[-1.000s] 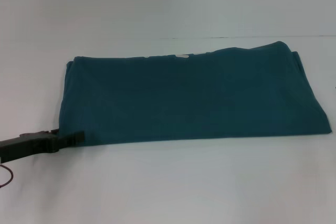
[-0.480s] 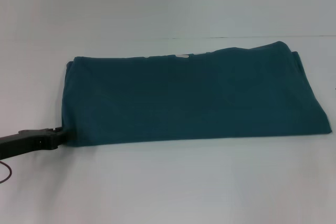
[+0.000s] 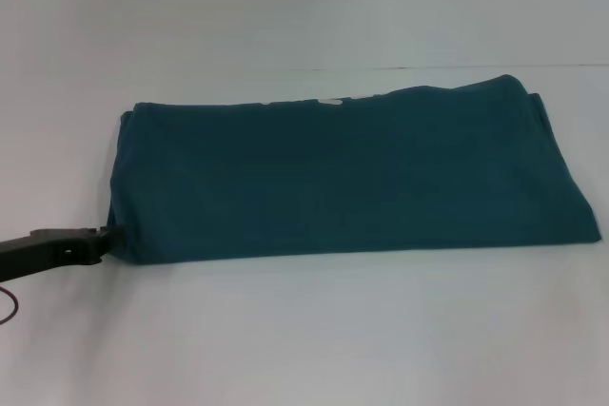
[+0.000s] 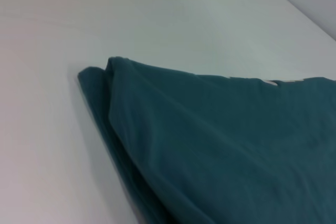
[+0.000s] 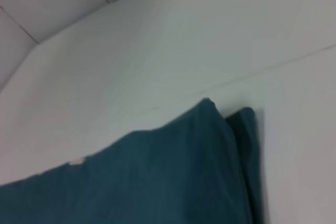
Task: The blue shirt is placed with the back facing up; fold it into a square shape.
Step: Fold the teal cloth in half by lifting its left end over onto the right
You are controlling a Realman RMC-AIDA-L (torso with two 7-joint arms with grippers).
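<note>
The shirt (image 3: 343, 178) lies already folded into a long band across the middle of the white surface (image 3: 314, 339), in several soft layers. It is judged light, limp and prone to sag or slide, so a corner is best pinched through all layers. The left claw (image 3: 107, 238) is set at the near-left corner; it is nearly closed. The right claw is out of view.

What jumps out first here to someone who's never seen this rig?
The blue shirt dominates: already folded into a long layered band, it lies across the middle of the white table. Next, the black left gripper reaches in low from the robot's left and meets the shirt's near left corner. The right gripper does not show in the head view.
</note>
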